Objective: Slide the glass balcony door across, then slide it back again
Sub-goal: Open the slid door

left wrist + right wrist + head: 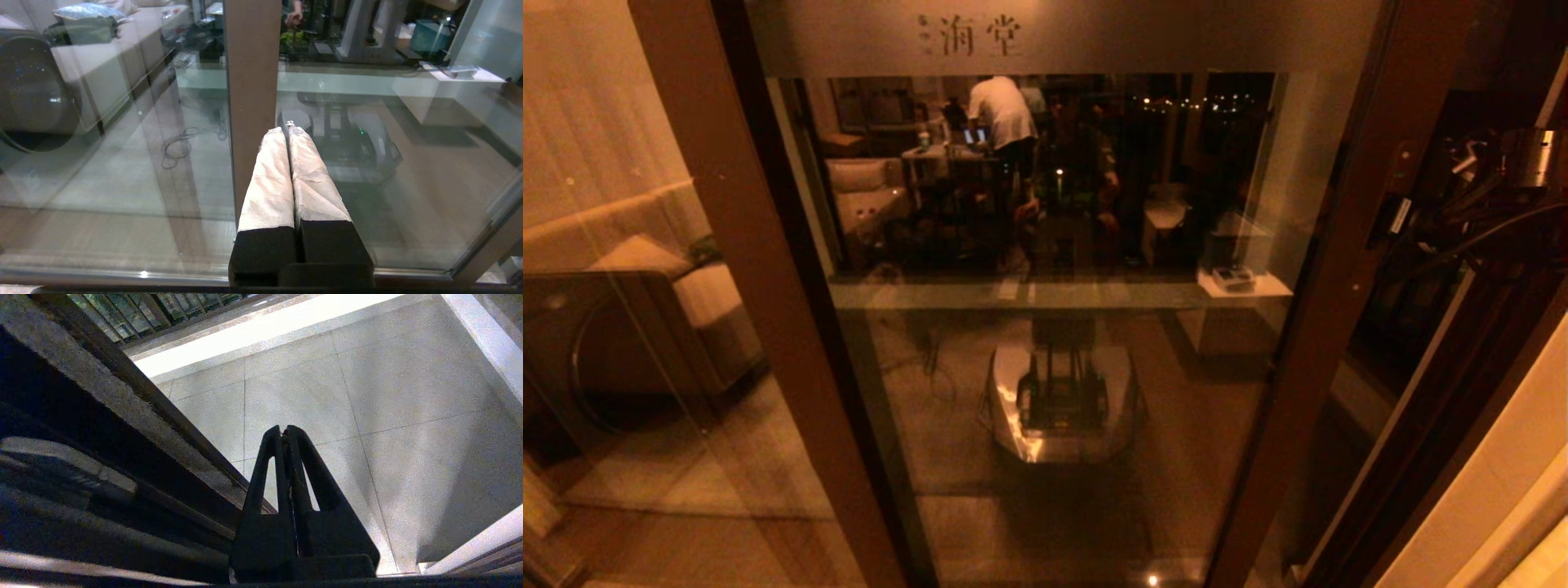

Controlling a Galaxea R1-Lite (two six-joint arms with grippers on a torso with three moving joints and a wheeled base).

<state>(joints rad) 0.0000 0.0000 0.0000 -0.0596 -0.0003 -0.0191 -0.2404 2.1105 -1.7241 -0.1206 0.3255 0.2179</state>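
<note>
Glass fills almost the whole head view: the glass balcony door (1045, 327) stands directly before the robot, a tall pane in a brown frame. A frosted band runs across its top, printed with Chinese characters (980, 35). The door's left upright (768, 302) slants down through the left of the view, and its right upright (1339, 269) slants down on the right. The pane reflects a lit room with a person in a white shirt (1002, 110) and, lower down, the robot's own wheeled base (1062, 400).

To the left of the door, behind another pane, sits a dark round-fronted appliance (596, 351). To the right of the door's right upright is a dark opening, where the right arm (1503, 188) shows at the upper right edge, raised, with cables around it.

Seen from the right wrist, the right gripper (285, 435) has its two black fingers pressed together, holding nothing. It points at a pale tiled floor (347, 388), just beside a dark door track (135, 416).

Seen from the left wrist, the left gripper (289, 128) is closed and empty, its white-wrapped fingers (271, 175) together. It hangs near the glass, in front of a brown upright (252, 61), not touching it.
</note>
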